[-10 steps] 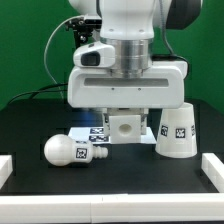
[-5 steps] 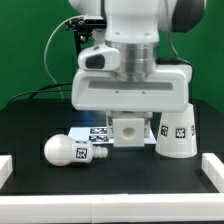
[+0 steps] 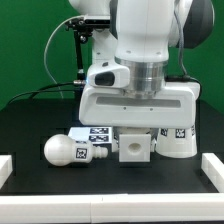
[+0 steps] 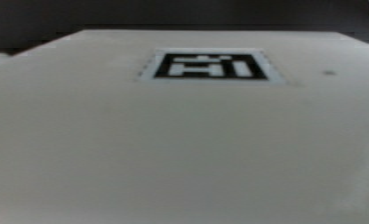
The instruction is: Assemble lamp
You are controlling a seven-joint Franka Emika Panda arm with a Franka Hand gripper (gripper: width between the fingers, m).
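Fingers under the gripper (image 3: 135,128) housing are clamped. The base block (image 3: 135,148) is held between them. The bulb (image 3: 68,150) lies at the exterior view's left. The shade (image 3: 180,140) stands wide end down, just right.

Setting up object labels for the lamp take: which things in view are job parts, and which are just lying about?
Job parts:
- base block, held in the gripper
- bulb, lying on its side
- shade, partly hidden behind the arm

Not part of the job:
- marker board
- white edge rail
- black table
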